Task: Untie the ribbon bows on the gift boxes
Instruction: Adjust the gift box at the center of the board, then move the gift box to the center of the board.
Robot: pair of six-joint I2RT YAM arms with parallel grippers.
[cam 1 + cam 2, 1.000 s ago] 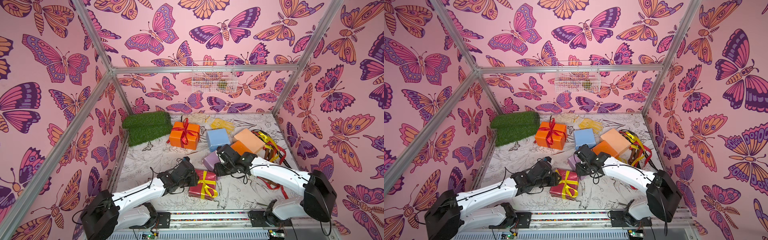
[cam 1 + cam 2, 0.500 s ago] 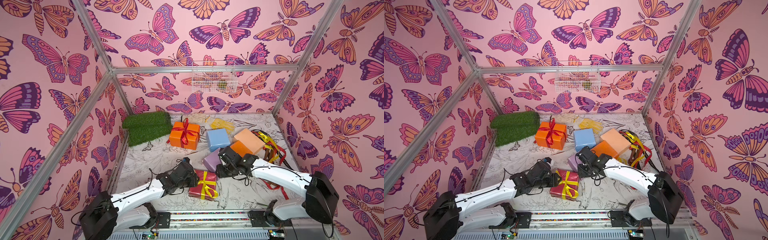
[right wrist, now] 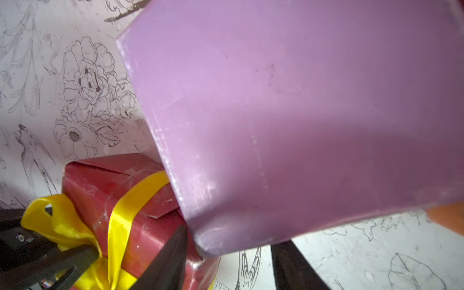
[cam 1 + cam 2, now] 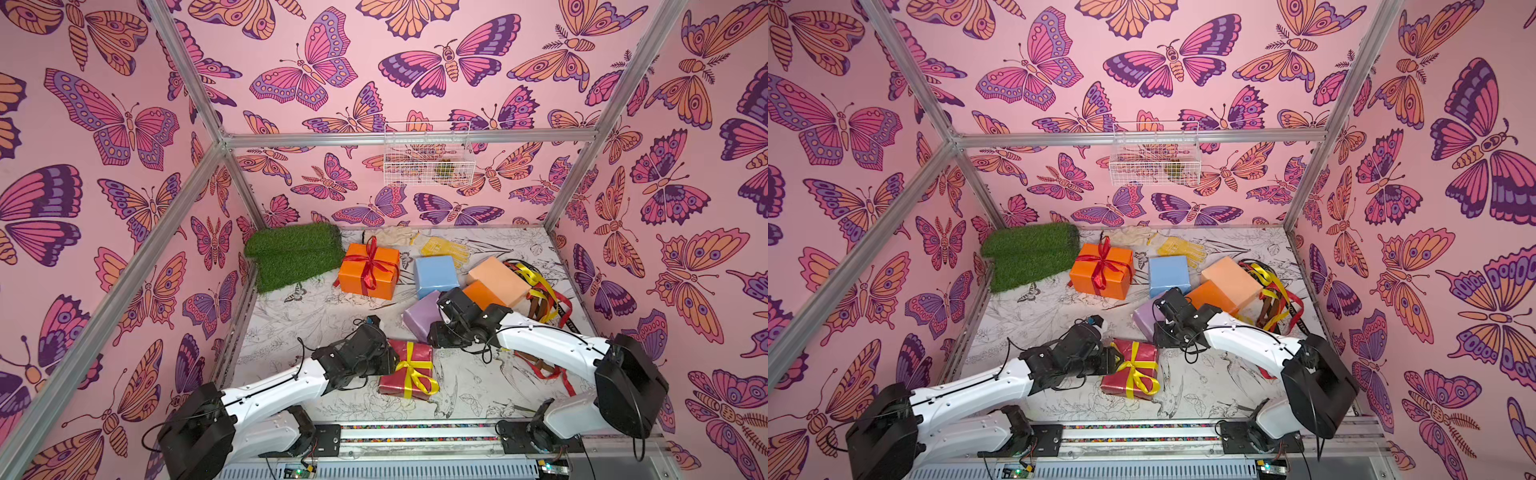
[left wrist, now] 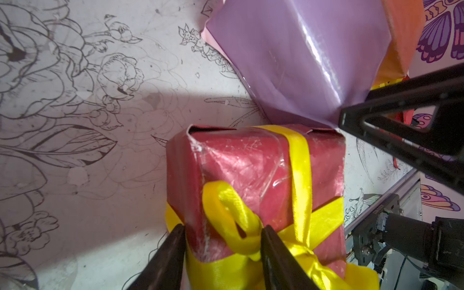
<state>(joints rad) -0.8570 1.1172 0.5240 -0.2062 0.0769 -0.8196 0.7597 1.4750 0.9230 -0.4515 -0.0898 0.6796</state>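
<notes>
Half parted, my left pincer (image 5: 222,227) straddled a yellow satin bow (image 5: 228,200) on a dark red paper box (image 5: 251,160), grip unclear; my right pincer (image 3: 228,237), at its two o'clock, gaped.

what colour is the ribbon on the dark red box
Yellow; the ribbon shows best in the left wrist view.

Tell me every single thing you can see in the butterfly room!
Gift boxes with bows: two; orange box with red bow, back; dark red box with yellow bow, front.
Bare boxes: four; light blue, peach, orange, lilac; middle-right cluster.
Loose ribbons: a heap; yellow, red, brown, black; right side.
Turf mat: one; green; back-left corner.
Gloves: two; yellow, whitish; back.
Wire basket: one; white; back wall.
Table: one; white, flower drawings.
Arms: two; white and black; front.
Left tool: black; astride yellow bow's loop, grip unclear.
Right tool: black; astride lilac box's corner, grip unclear.
</notes>
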